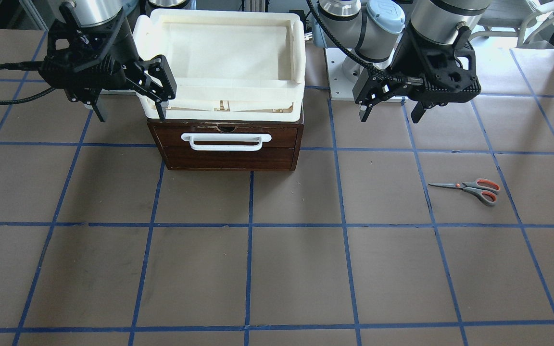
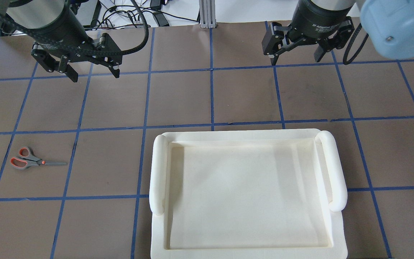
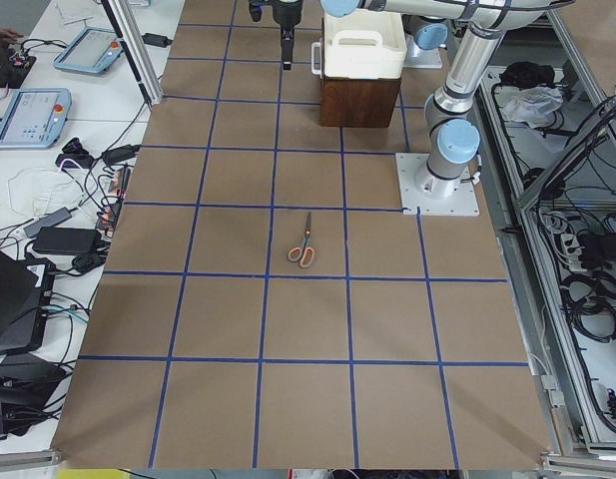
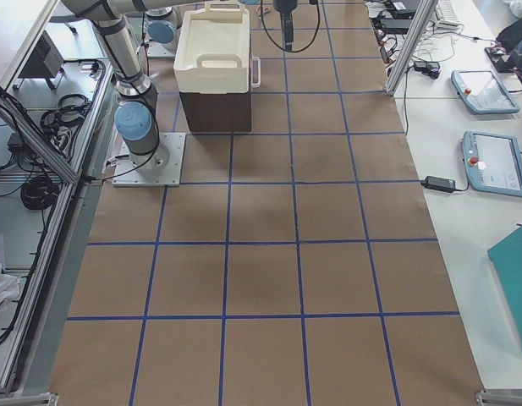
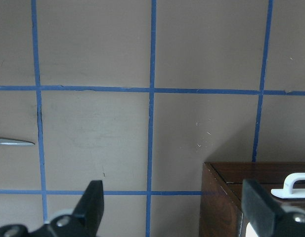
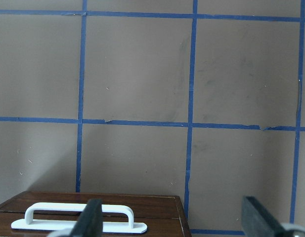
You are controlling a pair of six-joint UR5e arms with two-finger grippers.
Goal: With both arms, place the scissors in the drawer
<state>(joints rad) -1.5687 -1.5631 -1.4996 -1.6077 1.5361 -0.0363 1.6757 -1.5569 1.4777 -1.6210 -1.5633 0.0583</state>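
The scissors (image 1: pixel 474 188) lie flat on the brown table, handles away from the drawer; they also show in the overhead view (image 2: pixel 31 162) and the exterior left view (image 3: pixel 305 247). Only their blade tip (image 5: pixel 14 142) shows in the left wrist view. The dark brown drawer (image 1: pixel 229 144) is shut, its white bar handle facing the operators' side; it also shows in both wrist views (image 5: pixel 256 197) (image 6: pixel 93 217). My left gripper (image 1: pixel 390 115) (image 2: pixel 95 75) hangs open and empty above the table, beside the drawer and behind the scissors. My right gripper (image 1: pixel 130 114) (image 2: pixel 295 60) hangs open and empty at the drawer's other side.
A cream-white plastic tray (image 1: pixel 219 91) (image 2: pixel 243 133) sits on top of the drawer cabinet. The left arm's base plate (image 1: pixel 339 81) is bolted to the table beside it. Blue tape lines grid the table. Tablets and cables (image 3: pixel 33 110) lie beyond the table's edge.
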